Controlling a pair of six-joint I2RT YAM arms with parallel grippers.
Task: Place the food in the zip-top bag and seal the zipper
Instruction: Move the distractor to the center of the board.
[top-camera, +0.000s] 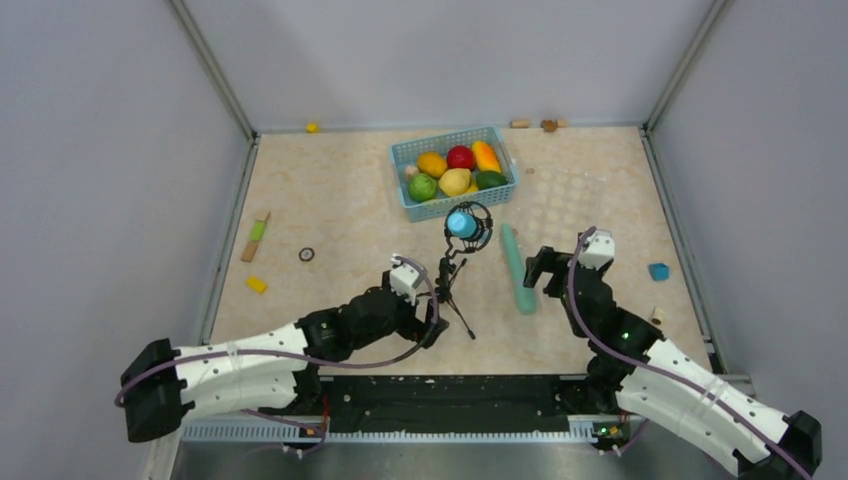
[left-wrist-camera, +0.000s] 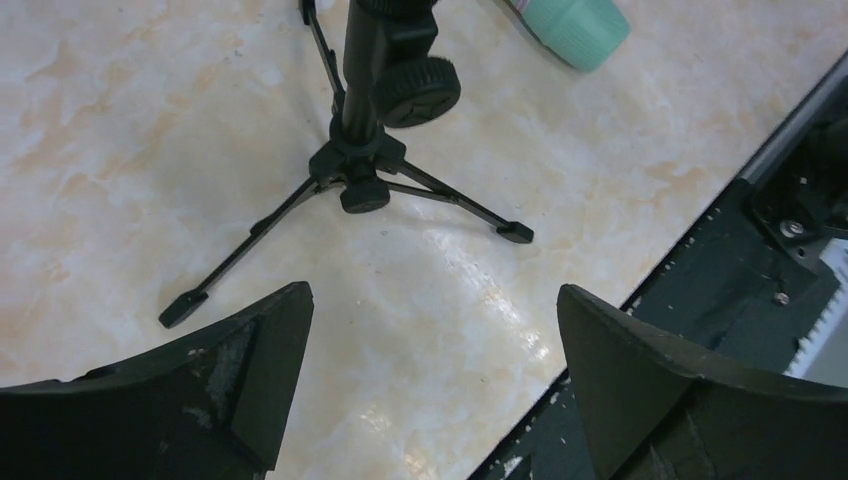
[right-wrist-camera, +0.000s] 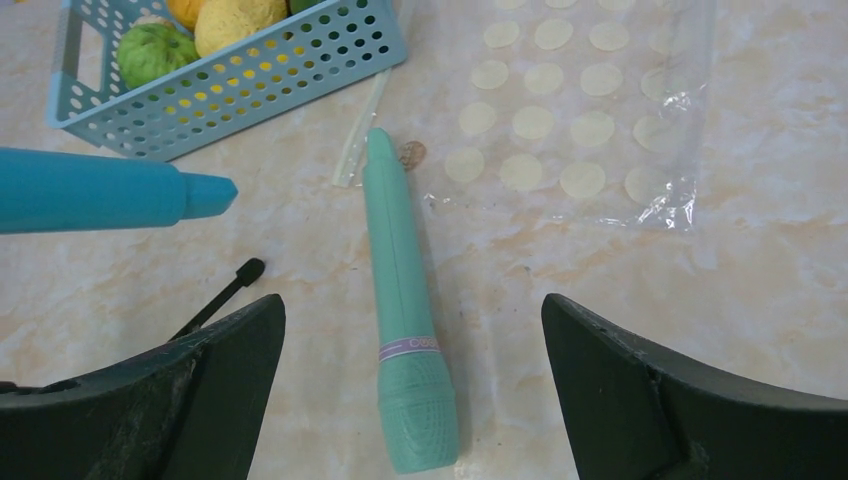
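Note:
The food (top-camera: 455, 172) lies piled in a light-blue basket (top-camera: 405, 152) at the back centre: orange, red, yellow and green toy pieces; the green and yellow ones (right-wrist-camera: 205, 30) also show in the right wrist view. The zip-top bag (top-camera: 565, 200) lies flat and empty to the right of the basket, clear with pale round dots (right-wrist-camera: 590, 110). A thin clear strip (right-wrist-camera: 355, 145) at its left side looks like the zipper. My left gripper (top-camera: 428, 322) (left-wrist-camera: 430, 300) hangs open over bare table near the front edge. My right gripper (top-camera: 541, 268) (right-wrist-camera: 415, 305) is open above the teal stick, short of the bag.
A black tripod (top-camera: 452, 290) (left-wrist-camera: 365, 165) holding a blue microphone (top-camera: 463, 224) (right-wrist-camera: 100, 190) stands between the arms. A teal stick (top-camera: 518, 268) (right-wrist-camera: 405, 310) lies left of the right gripper. Small blocks (top-camera: 256, 284) (top-camera: 658, 271) sit near the side walls. The table's front rail (left-wrist-camera: 780, 160) is close to the left gripper.

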